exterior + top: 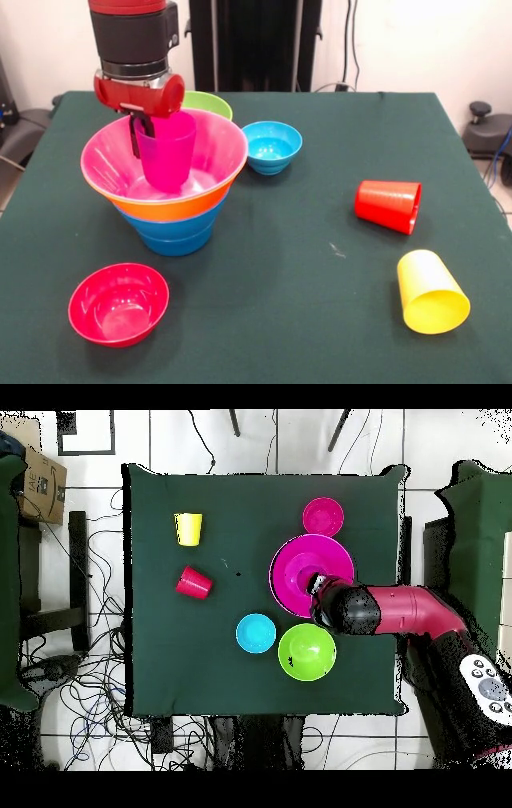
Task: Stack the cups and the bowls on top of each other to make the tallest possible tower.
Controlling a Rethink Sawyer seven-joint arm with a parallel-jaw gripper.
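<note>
Front view: gripper (144, 128) sits over the tower (164, 188), fingers closed on the rim of the purple cup (166, 150), which stands upright inside the pink bowl (212, 152); cup base looks to be touching the bowl floor, hard to confirm. From the tower: green bowl (210, 102) at 12 o'clock, light-blue bowl (271, 146) at 2, red bowl (118, 303) at 6. Red cup (388, 206) and yellow cup (430, 292) lie tipped over at about 4.

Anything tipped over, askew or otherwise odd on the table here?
Two plastic tumblers lie on their sides on the green cloth: the red cup and, nearer the camera, the yellow cup. Everything else sits upright.
</note>
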